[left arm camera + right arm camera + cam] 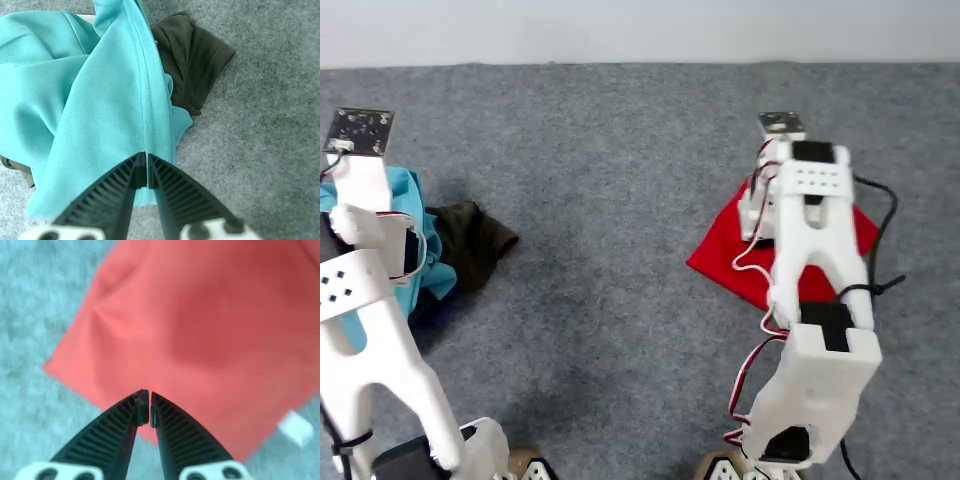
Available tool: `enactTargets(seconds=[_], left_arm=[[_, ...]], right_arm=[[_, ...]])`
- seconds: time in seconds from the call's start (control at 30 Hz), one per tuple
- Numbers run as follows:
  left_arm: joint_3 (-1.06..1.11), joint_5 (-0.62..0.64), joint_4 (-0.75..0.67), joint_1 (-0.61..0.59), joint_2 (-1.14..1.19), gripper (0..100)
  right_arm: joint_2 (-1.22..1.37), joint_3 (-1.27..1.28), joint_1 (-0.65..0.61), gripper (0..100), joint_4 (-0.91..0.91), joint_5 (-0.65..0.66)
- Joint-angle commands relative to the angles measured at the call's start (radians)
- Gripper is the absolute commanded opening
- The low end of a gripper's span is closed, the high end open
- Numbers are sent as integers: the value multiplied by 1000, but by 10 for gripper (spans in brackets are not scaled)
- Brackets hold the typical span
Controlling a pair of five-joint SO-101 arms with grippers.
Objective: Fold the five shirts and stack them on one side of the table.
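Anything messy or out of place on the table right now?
Yes. The teal shirt lies crumpled, not folded, draped partly over a dark shirt that sticks out beside it. The left hand is shut and empty above the teal shirt. The red shirt looks tidy.

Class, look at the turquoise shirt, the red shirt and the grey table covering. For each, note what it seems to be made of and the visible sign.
Turquoise shirt: probably a synthetic sports knit with a slight sheen; tiny mesh dimples cover it.
Red shirt: smooth matt cloth, perhaps cotton jersey; no weave can be made out.
Table covering: looks like grey felt or short-pile carpet; mottled, fuzzy surface.
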Motion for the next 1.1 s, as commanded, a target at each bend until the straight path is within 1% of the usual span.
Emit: enactTargets(seconds=[0.0, 0.17, 0.4, 0.53, 0.6, 0.93, 1.07], left_arm=[[-35, -6, 3, 6, -29, 15], [-35, -6, 8, 6, -29, 15], [-35, -6, 8, 6, -29, 15], [-35, -6, 8, 6, -29, 15], [-35, -6, 8, 6, -29, 15], [-35, -6, 9, 6, -29, 15], [-35, -6, 9, 6, -35, 15]], right_arm=[[27, 31, -79, 9, -139, -2], [114, 31, -193, 9, -119, 0], [153, 31, -211, 9, -84, 6], [130, 32, -240, 9, 4, 95], [114, 32, -255, 9, 45, 118], [-88, 32, -232, 9, 117, 121], [-186, 37, -185, 9, 168, 120]])
